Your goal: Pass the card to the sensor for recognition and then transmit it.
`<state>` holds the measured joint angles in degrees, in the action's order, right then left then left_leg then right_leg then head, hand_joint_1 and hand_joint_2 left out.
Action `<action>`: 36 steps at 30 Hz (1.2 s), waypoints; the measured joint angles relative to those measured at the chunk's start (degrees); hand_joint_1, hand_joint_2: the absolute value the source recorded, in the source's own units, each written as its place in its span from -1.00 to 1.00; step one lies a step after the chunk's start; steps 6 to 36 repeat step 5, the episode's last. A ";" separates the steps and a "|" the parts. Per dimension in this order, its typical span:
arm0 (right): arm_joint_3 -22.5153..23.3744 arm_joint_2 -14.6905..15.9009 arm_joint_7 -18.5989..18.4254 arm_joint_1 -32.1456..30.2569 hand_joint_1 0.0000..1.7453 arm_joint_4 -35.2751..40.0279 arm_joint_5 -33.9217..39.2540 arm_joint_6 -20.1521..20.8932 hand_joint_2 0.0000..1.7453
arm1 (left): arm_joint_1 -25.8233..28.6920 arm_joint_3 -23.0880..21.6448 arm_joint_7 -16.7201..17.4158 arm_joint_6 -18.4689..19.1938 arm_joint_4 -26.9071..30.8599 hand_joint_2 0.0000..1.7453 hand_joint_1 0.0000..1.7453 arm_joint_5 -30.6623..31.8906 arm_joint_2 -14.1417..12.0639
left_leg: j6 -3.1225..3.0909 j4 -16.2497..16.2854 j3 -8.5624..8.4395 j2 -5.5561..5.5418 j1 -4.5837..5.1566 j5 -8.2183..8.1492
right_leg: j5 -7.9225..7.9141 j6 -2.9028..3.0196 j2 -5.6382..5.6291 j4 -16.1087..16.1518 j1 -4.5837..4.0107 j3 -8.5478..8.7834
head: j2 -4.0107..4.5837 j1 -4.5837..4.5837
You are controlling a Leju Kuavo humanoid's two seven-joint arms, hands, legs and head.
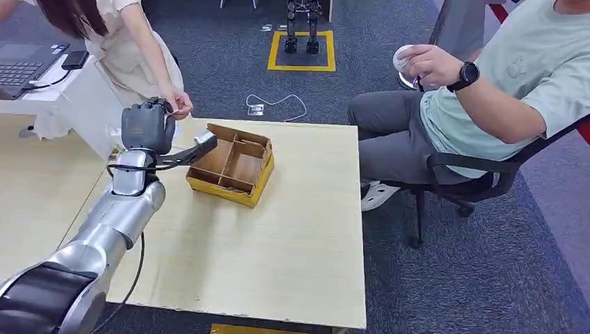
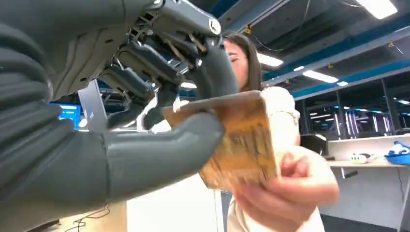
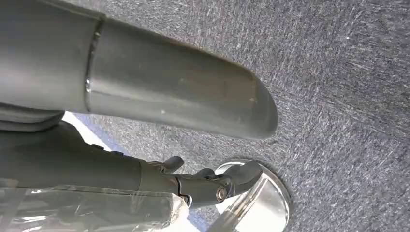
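Our left hand [image 2: 159, 111] is raised above the far left corner of the table [image 1: 292, 243], its fingers curled over one face of the card [image 2: 241, 140] and the thumb pressed against the opposite face. The card thus sits pinched in the hand, projecting out past the fingertips. A person's hand [image 2: 285, 188] touches the card's free end, on the side away from our palm; we cannot tell whether that hand has closed on it.

We judge the card to be light, thin and fairly stiff, with a smooth printed face that could slide between hard fingers. Grip on the flat faces, near one short edge, leaving the other end free for the receiver. Avoid heavy squeeze: the sheet may bow or crease.

The divided cardboard tray [image 1: 233, 165] lies on the table just beside and below the hand, toward the robot's right.

The right hand [image 3: 145, 87] hangs over carpet; we cannot tell how far its fingers are parted.
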<state>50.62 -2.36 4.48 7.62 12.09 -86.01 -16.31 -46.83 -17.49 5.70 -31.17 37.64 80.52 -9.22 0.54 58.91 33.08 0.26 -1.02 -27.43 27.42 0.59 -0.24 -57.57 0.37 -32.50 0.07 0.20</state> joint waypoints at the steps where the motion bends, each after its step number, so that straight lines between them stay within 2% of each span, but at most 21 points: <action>1: 0.00 0.00 -0.02 0.00 -1.00 0.00 0.00 0.00 -1.00 | 0.00 0.11 -0.02 -0.30 -0.02 1.00 -1.00 0.09 0.11 | 0.00 0.00 0.00 0.00 0.00 0.00 | 0.00 0.00 0.00 0.00 0.00 0.00 | -0.02 0.00; 36: 0.00 0.00 -0.02 0.00 -1.00 0.00 0.00 0.00 -1.00 | 0.00 0.31 -0.07 -0.65 -0.04 1.00 -1.00 0.55 0.35 | 0.00 0.00 0.00 0.00 0.00 0.00 | 0.00 0.00 0.00 0.00 0.00 0.00 | -0.02 0.00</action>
